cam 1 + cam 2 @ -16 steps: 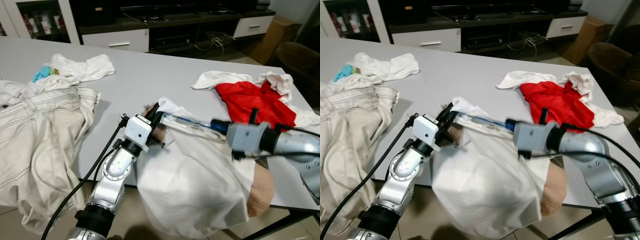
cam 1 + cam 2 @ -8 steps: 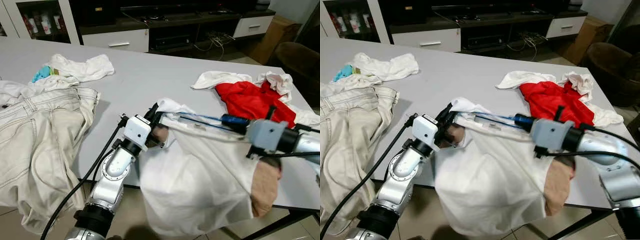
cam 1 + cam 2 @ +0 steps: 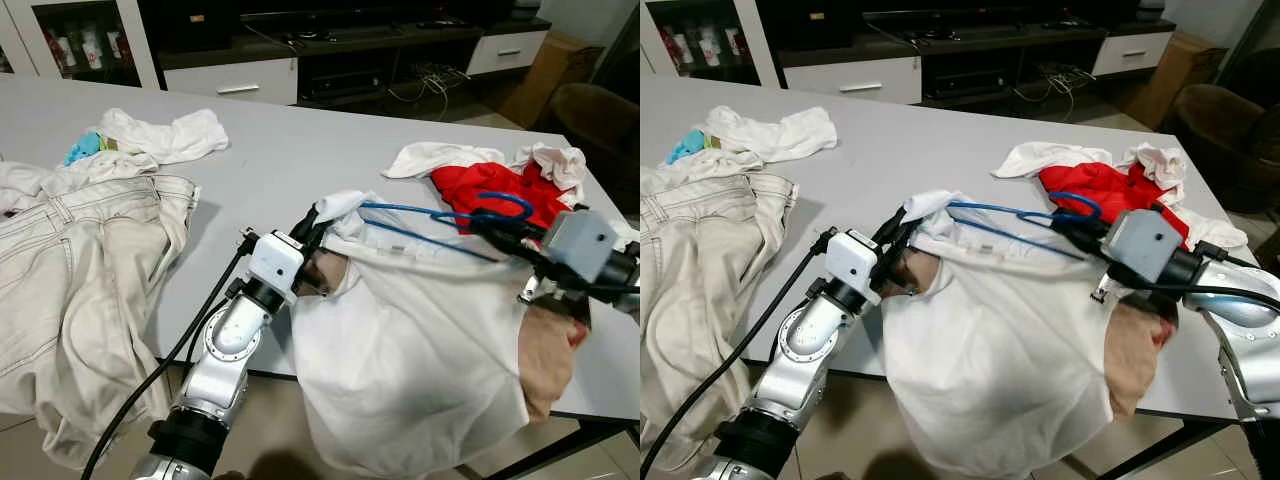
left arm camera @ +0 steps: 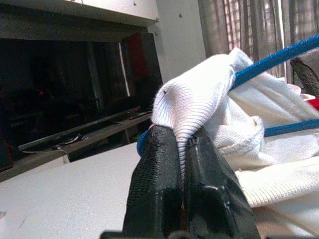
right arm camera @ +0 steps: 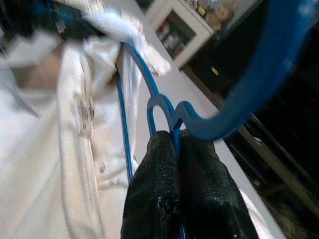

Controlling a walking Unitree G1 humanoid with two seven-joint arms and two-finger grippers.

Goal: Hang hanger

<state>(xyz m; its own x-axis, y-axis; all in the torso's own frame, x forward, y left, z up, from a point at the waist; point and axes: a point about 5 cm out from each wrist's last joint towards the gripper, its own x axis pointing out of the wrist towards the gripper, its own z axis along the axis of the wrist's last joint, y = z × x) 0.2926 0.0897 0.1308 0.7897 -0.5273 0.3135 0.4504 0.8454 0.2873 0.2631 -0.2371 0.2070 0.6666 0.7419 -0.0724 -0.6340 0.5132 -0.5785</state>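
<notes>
Big pale grey counter (image 3: 300,150) in what looks like a living room: a dark TV unit with white drawers (image 3: 245,78) runs along the far wall, a glass-door cabinet (image 3: 85,40) stands at the far left corner with bottles inside, and a brown armchair (image 3: 600,120) sits off to the right. No writing I can actually read; there's a small tag sewn inside the shirt collar, but it's too small to make out.

The left jaws (image 4: 182,149) are clamped tight on a fold of the white shirt (image 3: 410,350), right at the collar end, with the rest of it draping down past the counter edge. The right jaws (image 5: 174,144) are pinched shut on the blue hanger (image 3: 440,215) just below its hook, and the hanger's wire runs from there across to the left jaws, partly tucked into the shirt. Just beyond the right jaws lies a red garment (image 3: 490,195) on white cloth. Well off past the left jaws are cream trousers (image 3: 80,270) hanging over the edge.
</notes>
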